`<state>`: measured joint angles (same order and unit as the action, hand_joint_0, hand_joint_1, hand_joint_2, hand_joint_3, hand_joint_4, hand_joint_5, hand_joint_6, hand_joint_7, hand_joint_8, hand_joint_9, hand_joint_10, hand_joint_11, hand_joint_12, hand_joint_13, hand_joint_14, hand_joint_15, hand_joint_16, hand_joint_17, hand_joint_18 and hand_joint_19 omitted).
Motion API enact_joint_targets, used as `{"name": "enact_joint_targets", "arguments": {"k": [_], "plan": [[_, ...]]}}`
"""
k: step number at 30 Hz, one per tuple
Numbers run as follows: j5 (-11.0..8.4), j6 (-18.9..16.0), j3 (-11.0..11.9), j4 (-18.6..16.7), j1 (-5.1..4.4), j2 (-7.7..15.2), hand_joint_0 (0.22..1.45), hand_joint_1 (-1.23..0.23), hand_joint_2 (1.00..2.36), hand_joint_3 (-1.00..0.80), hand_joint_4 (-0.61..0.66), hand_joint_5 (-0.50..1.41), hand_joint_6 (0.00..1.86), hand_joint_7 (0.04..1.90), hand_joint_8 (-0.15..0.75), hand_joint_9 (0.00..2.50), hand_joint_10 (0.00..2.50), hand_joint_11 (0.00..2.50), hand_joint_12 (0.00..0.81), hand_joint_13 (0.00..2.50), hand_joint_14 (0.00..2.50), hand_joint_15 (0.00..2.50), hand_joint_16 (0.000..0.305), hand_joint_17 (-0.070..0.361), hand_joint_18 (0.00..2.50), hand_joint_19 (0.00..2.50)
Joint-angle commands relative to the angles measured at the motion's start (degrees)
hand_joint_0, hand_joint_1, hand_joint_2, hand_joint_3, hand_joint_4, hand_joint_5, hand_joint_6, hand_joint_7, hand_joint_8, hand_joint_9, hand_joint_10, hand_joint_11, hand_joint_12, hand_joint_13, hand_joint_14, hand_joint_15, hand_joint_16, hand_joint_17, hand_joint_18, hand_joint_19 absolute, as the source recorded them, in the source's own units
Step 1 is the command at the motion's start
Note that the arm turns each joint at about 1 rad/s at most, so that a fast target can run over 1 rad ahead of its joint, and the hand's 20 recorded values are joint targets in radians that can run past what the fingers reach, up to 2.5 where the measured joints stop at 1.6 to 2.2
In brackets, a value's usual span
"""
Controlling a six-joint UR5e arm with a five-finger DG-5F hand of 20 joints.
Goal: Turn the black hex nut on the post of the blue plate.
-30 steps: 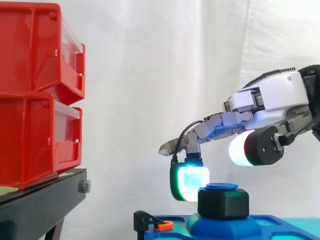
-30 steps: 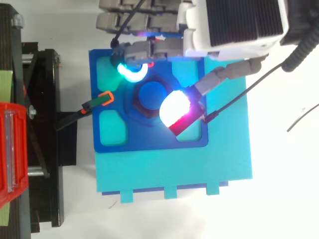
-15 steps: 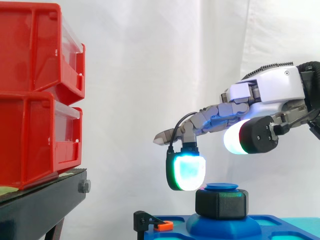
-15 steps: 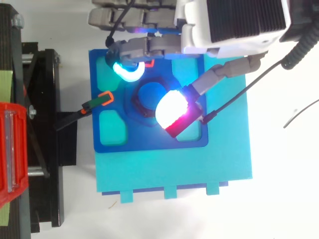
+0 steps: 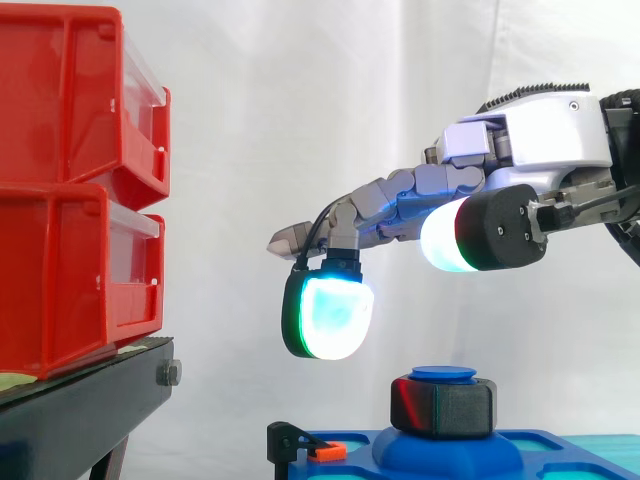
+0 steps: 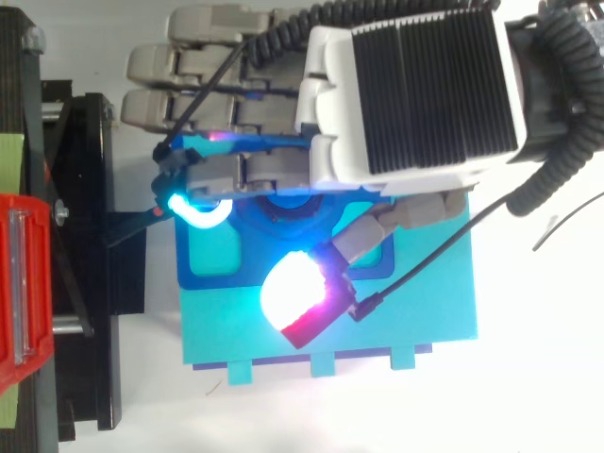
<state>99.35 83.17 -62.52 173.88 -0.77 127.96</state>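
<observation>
Zero grip: your hand [image 5: 530,160] hovers wide and empty above the black hex nut [image 5: 442,408] on the post [image 5: 444,374] of the blue plate [image 5: 555,446], probably lining up a grasp.

From above, the hand [image 6: 406,94] is sitting right over the black hex nut [image 5: 441,408] and its post [image 5: 444,374], so it's mostly blocking both there, plus the far strip of the blue plate [image 6: 222,277]. In the side view the bottom edge is slicing through the plate, the left edge is chopping off the red bins [image 5: 70,190], and the arm is running off the right.
</observation>
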Motion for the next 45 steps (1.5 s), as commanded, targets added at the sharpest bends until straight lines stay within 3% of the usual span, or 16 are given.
{"name": "enact_joint_targets", "arguments": {"k": [1,4,10,22,35,40,45], "plan": [[-1.08,-0.02,-0.06,0.32,-0.81,-0.08,0.46,-0.19,1.00,-0.50,0.16,-0.21,0.50,0.93,0.194,0.08,0.00,0.00,0.342,0.07,0.00,0.04,0.056,0.126,0.00,0.06],[-1.96,0.07,-0.06,1.72,-1.25,0.01,0.46,-0.19,1.00,-0.50,0.16,-0.21,0.50,0.93,0.193,0.08,0.00,0.00,0.341,0.07,0.00,0.03,0.056,0.126,0.00,0.05],[-1.96,0.15,-0.06,3.31,-1.25,-0.08,0.46,-0.19,1.00,-0.50,0.16,-0.20,0.50,0.91,0.193,0.08,0.00,0.00,0.342,0.07,0.00,0.03,0.056,0.127,0.00,0.05],[-1.52,0.59,-0.15,4.62,-0.10,0.01,0.46,-0.21,1.00,-0.50,0.18,-0.19,0.50,0.95,0.199,0.11,0.00,0.00,0.345,0.10,0.00,0.01,0.057,0.128,0.00,0.03],[-0.03,2.35,-0.15,5.33,1.48,0.01,0.46,-0.21,1.00,-0.50,0.16,-0.17,0.50,1.11,0.200,0.12,0.00,0.00,0.344,0.10,0.00,0.01,0.056,0.127,0.00,0.03],[1.55,3.67,-0.15,5.86,3.15,0.01,0.46,-0.21,1.00,-0.50,0.16,-0.17,0.50,1.13,0.201,0.13,0.00,0.00,0.345,0.11,0.00,0.02,0.056,0.126,0.00,0.03],[2.34,4.11,-0.15,5.77,4.03,0.01,0.46,-0.22,1.00,-0.50,0.16,-0.17,0.50,1.13,0.201,0.13,0.00,0.00,0.345,0.11,0.00,0.01,0.056,0.126,0.00,0.03]]}}
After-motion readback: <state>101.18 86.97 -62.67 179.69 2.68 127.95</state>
